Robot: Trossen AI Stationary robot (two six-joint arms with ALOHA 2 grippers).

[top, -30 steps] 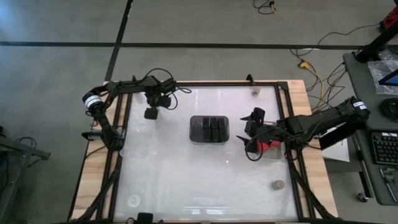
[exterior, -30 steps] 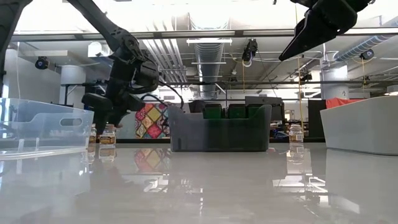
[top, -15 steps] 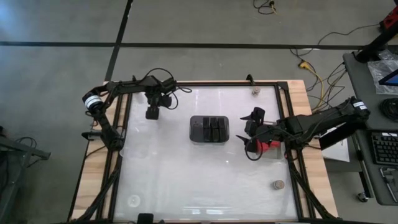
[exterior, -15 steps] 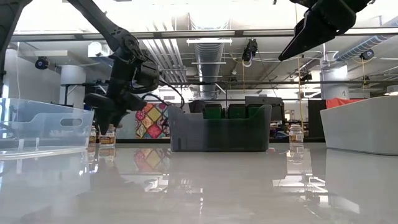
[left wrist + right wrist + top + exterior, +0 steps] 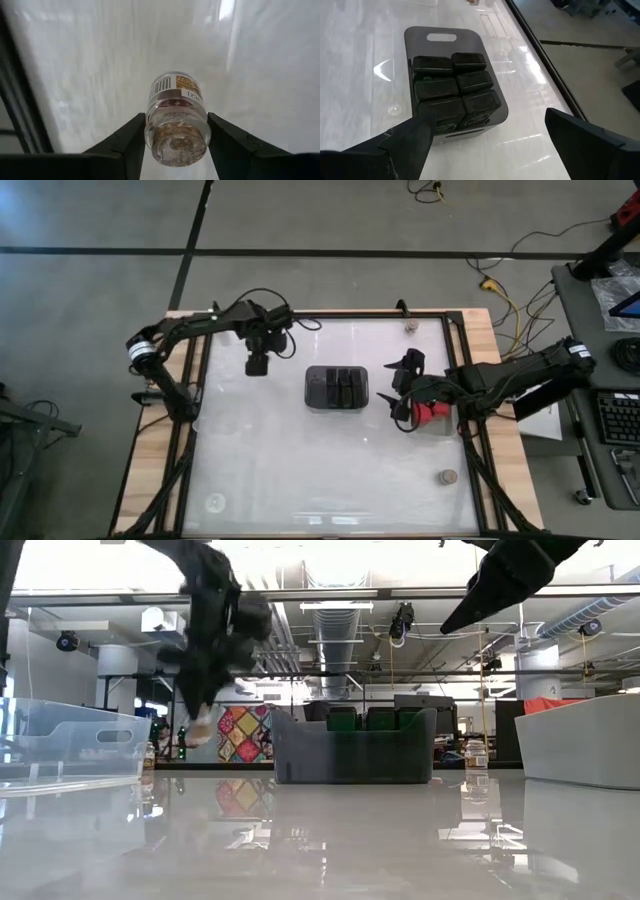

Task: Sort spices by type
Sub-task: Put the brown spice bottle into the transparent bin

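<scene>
Left end effector (image 5: 200, 725) motion-blurred; held jar (image 5: 201, 728) indistinct.

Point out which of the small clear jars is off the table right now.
The jar clamped in the left tool, lifted off the table's far left. The others stand on the table: one at the far edge, one near-right.

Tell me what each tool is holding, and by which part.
Left tool grips a clear spice jar by its sides. Right tool holds nothing.

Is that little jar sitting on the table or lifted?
Lifted: the left end effector grips the jar between its fingers, above the table.
</scene>
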